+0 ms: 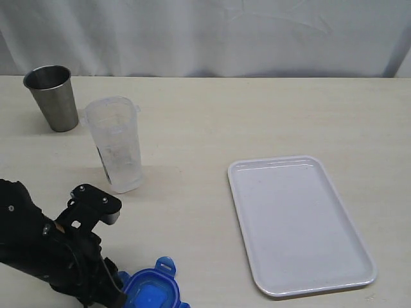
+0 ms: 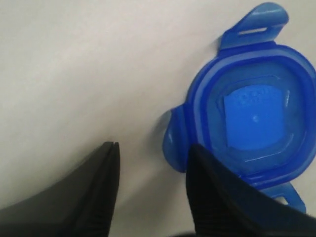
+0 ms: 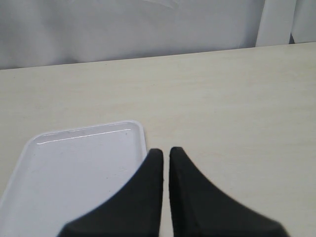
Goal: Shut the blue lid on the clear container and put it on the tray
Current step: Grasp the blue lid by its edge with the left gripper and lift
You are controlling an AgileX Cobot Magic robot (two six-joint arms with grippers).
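Note:
The blue lid (image 1: 149, 292) lies flat on the table at the front edge, left of centre, with its tabs spread out. My left gripper (image 2: 154, 146) hovers low beside the lid (image 2: 252, 118), open, with bare table between its fingers and one finger next to a lid tab. The left arm (image 1: 64, 250) reaches in from the front left. The clear container (image 1: 119, 144) stands upright and uncovered behind it. The white tray (image 1: 298, 224) lies empty on the right. My right gripper (image 3: 162, 149) is shut and empty, above the table beside the tray's (image 3: 74, 173) corner.
A grey metal cup (image 1: 52, 97) stands at the back left, just behind the clear container. A white curtain hangs behind the table's far edge.

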